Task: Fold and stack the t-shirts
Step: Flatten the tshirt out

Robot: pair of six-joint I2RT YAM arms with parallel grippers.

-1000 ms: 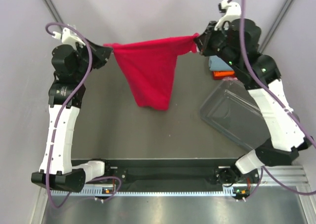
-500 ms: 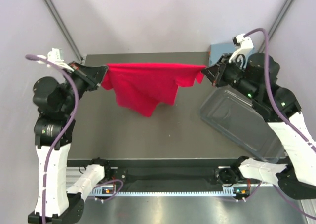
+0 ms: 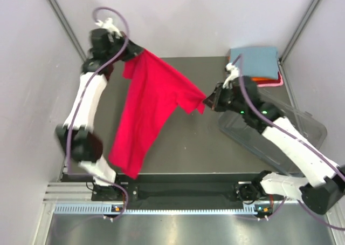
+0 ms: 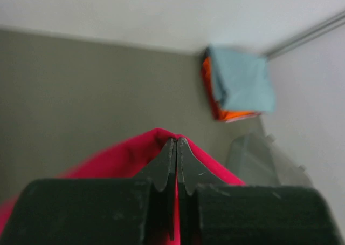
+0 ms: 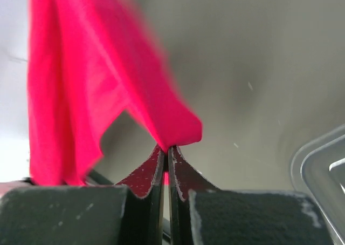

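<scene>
Red shirt (image 3: 145,110) hung across the left half of the top view. It was pinched at one corner by the left gripper (image 3: 135,54) in the upper left, whose jaws were pressed together on the cloth with no gap showing in the wrist view. From that grip the shirt's long axis ran down toward the bottom left, the hem dangling near the lower edge of the table (image 3: 199,142). What looked like a sleeve reached right to the right gripper (image 3: 209,101) at mid-frame, likewise clamped on a fold of cloth. The held edge therefore slanted down to the right, and the left gripper would probably let go without levelling it first. Further right, the stack (image 3: 254,59) sat in the upper right corner, just above the tub (image 3: 280,140).
</scene>
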